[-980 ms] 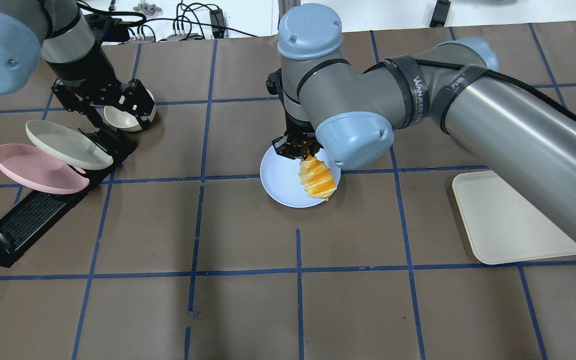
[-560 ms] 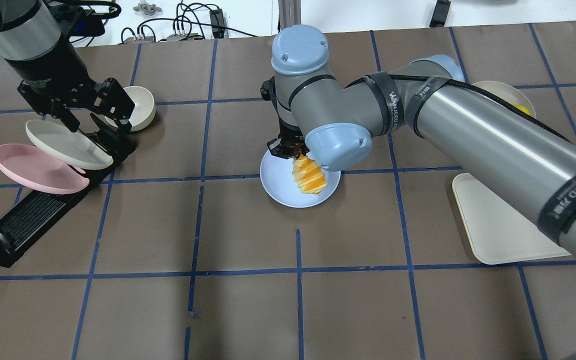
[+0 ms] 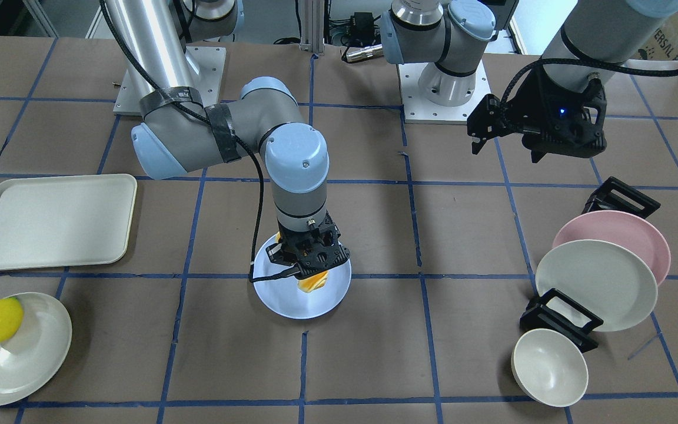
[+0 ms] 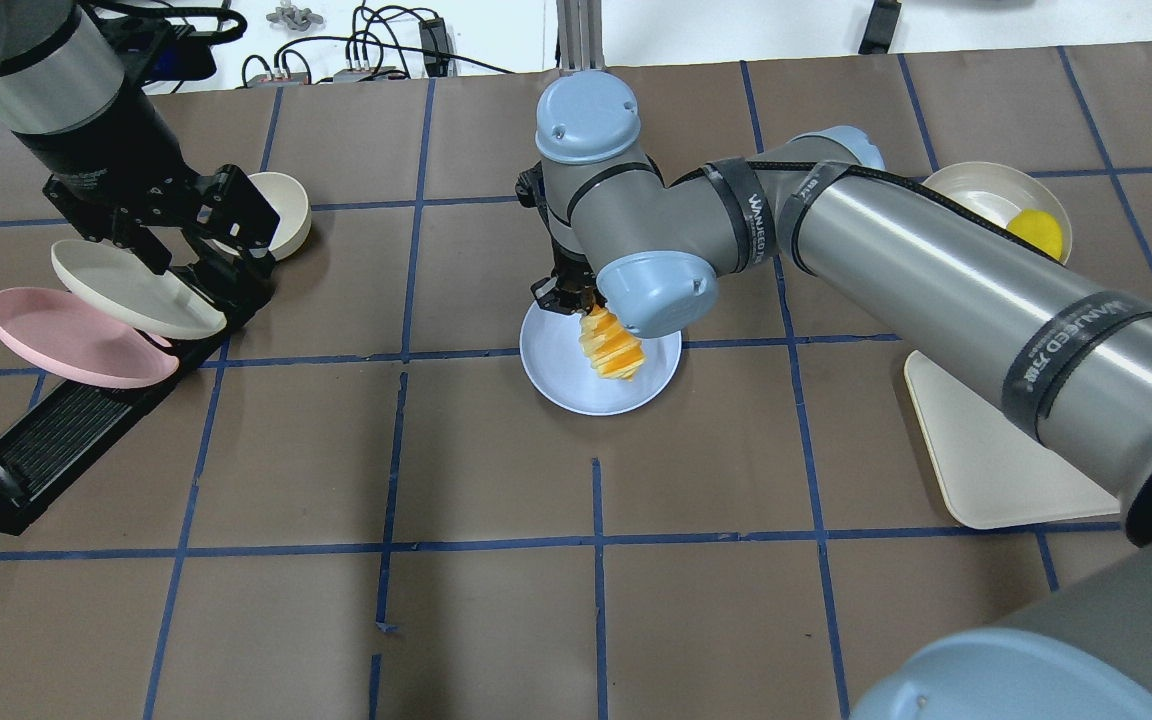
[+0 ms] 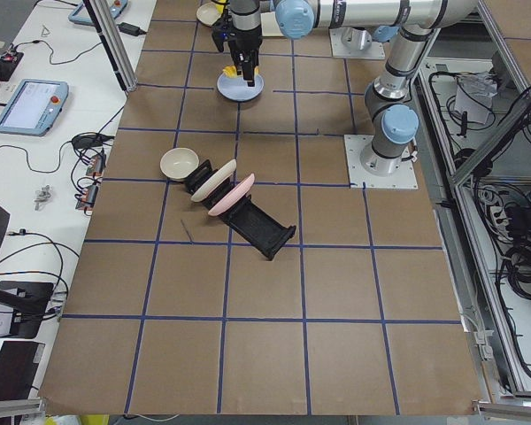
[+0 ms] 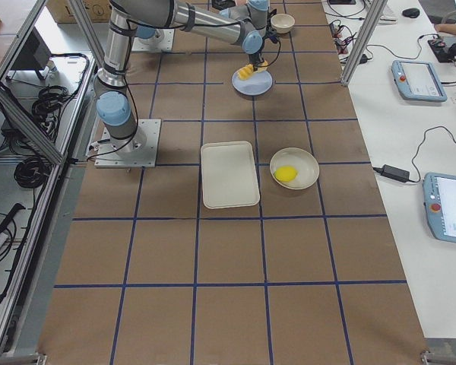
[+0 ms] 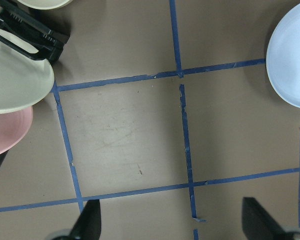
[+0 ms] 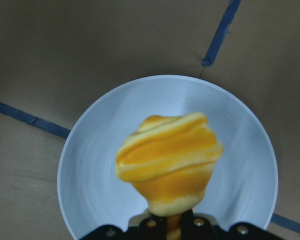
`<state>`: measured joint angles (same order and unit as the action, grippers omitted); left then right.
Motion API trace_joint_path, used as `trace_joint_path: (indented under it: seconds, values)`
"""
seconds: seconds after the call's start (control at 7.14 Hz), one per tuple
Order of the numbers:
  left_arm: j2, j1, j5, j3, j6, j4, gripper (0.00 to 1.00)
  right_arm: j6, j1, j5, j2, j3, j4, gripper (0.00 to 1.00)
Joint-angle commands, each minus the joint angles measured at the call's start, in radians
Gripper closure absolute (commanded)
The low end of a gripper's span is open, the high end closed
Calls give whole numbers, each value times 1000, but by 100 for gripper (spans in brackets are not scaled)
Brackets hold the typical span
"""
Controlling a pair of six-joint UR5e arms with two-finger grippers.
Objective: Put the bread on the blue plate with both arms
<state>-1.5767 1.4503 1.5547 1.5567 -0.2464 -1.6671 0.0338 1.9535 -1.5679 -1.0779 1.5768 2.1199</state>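
Note:
The bread (image 4: 612,346), ridged orange and cream, hangs tilted from my right gripper (image 4: 576,296), which is shut on its upper end. It hangs over the blue plate (image 4: 558,385); its lower end is close to the plate, and I cannot tell if they touch. The right wrist view shows the bread (image 8: 167,160) over the plate (image 8: 90,180). In the front view the gripper (image 3: 309,260) hides most of the bread (image 3: 314,283) above the plate (image 3: 292,305). My left gripper (image 4: 204,248) is open and empty, high by the plate rack; its fingertips (image 7: 90,225) are spread wide.
A black rack (image 4: 56,440) at the left holds a pink plate (image 4: 66,335) and a cream plate (image 4: 126,290). A cream bowl (image 4: 284,205) sits behind it. A cream tray (image 4: 996,470) lies at the right. A cream plate (image 4: 976,190) holds a yellow lump (image 4: 1036,230).
My right arm has stretched further out and brought the bread down and slightly left, closer over the blue plate. My left arm has drawn back to the left, away from the bowl.

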Motion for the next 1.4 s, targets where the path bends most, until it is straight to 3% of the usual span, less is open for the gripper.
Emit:
trace_joint_path:
  seconds: [0.0,0.14,0.28,0.42,0.98,1.26]
  values:
    - [-11,9,8,-24,10,0,0,44,-1,0,21,0,11,88]
    - [-3,10,-2,-27,21,0,0,47,-2,8,21,6,11,76]
    - [6,15,-24,-30,45,-5,0,58,-2,8,19,5,11,5]
    - [20,16,-34,-14,48,-6,0,70,-2,6,18,3,9,0]
    - [32,12,-38,28,30,1,0,73,-7,8,10,8,8,0]
    - [38,13,-39,26,103,3,0,80,-56,2,-89,-1,-36,0]
